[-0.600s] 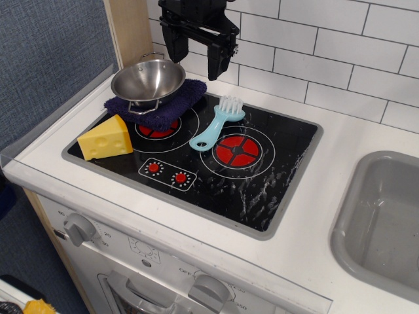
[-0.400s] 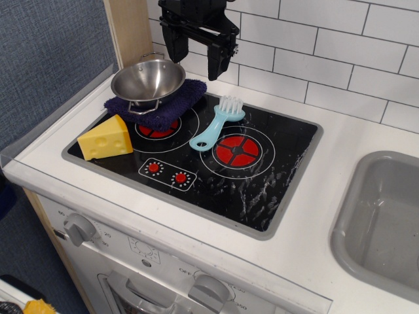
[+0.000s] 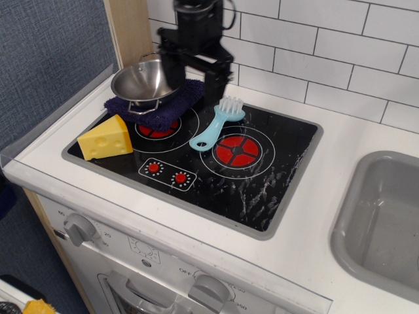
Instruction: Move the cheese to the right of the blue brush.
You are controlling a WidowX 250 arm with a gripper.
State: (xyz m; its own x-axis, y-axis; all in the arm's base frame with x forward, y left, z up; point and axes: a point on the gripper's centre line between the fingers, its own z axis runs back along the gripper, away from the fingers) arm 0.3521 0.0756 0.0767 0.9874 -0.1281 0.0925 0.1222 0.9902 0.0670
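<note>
In the single view, the cheese [image 3: 105,138] sits on the near-left corner of the black stovetop surface [image 3: 262,183], well apart from the end effector [image 3: 194,84], which hangs at the far side with its fingers spread wide and nothing between them. The blue brush [image 3: 217,123] lies right of the cheese, bristles far, just near-right of the end effector. A steel bowl [image 3: 145,80], empty, rests on a dark blue cloth [image 3: 163,108]. At right, the grey sink [image 3: 383,226] holds nothing visible.

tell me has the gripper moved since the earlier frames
Yes. The gripper has dropped lower against the tiled wall, its open fingers now near the steel bowl and blue brush.
</note>
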